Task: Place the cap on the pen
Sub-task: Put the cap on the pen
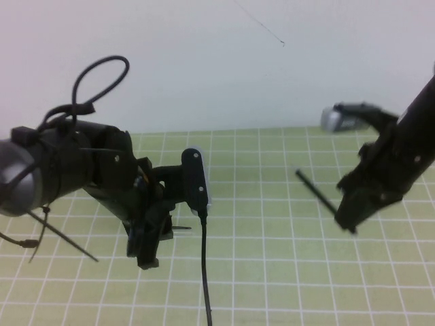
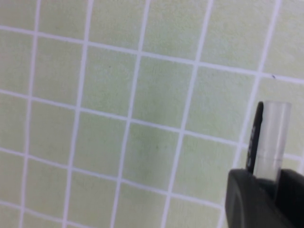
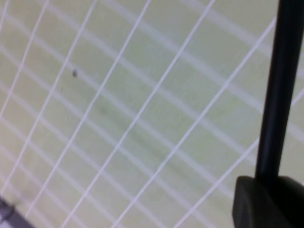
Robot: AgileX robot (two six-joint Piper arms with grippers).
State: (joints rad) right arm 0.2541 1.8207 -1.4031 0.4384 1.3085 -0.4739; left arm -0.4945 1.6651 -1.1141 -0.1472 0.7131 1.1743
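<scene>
A: Item one, largest: one green grid mat [image 1: 272,272] with white lines, covering the table from the near edge to the far white wall.

B: Arms?

A: Two, both black. The left arm sits over the left near part of the mat; the right arm comes in from the right edge. One black cable hangs down near the middle, toward the near edge.

B: Grippers, counted?

A: Two. The left gripper [image 1: 146,258] hangs low over the left near area, jaws closed on one pen cap [image 2: 271,142], a short clear tube with a black clip along one side. In the left wrist view the cap stands out past the fingertips [image 2: 247,199], above bare mat.

B: And the right one?

A: The right gripper [image 1: 346,221] is raised at the right, jaws clamped tight on one pen [image 1: 316,193], gripped at its near-right end.

B: Orientation of the pen?

A: Thin black stick, held off the mat. In the high view its long axis runs on a diagonal: the held end lies lower and to the right, the free end points up, left and far, toward the middle of the scene. Well apart from the cap. The tip is too small to make out.
</scene>
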